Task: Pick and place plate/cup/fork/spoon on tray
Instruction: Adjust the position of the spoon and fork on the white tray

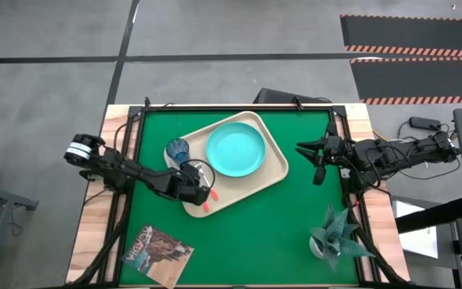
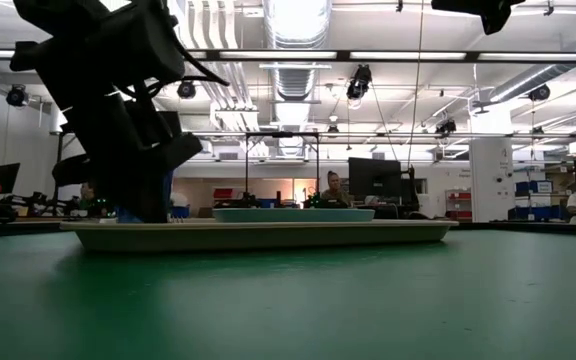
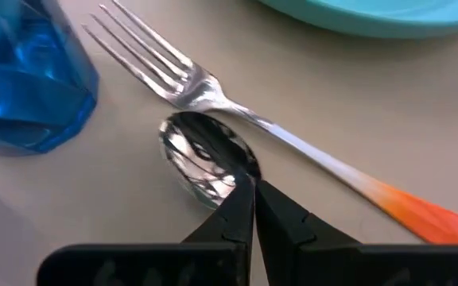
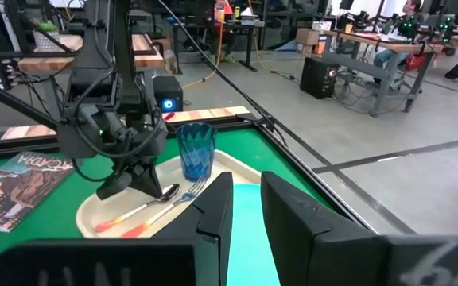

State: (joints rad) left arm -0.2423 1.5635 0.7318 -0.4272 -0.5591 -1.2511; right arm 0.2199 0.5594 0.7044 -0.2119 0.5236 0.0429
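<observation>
We judge the task to be at its last stretch, since all four pieces now lie inside the tray (image 1: 273, 178), which sits at an angle on the green table (image 1: 247, 233). The plate (image 1: 235, 150) rests in the half of the tray nearer the right arm, and the cup (image 1: 177, 149) stands upright at the tray's far left corner. The fork (image 3: 237, 111) lies flat on the tray floor between cup and plate, its tines pointing toward the cup and its orange handle trailing away. The spoon (image 3: 201, 155) lies just beside the fork, bowl up, its bowl almost touching the fork's neck; most of its handle is hidden under the left tool (image 3: 254, 199). That tool has its fingers pressed together right at the base of the spoon's bowl, and we cannot tell whether they pinch the spoon's neck or merely rest over it. The right tool (image 1: 318, 152) hovers above the table beyond the tray's right edge, fingers a little apart and empty. What seems left, as we read it, is for the left arm to come away from the spoon.
</observation>
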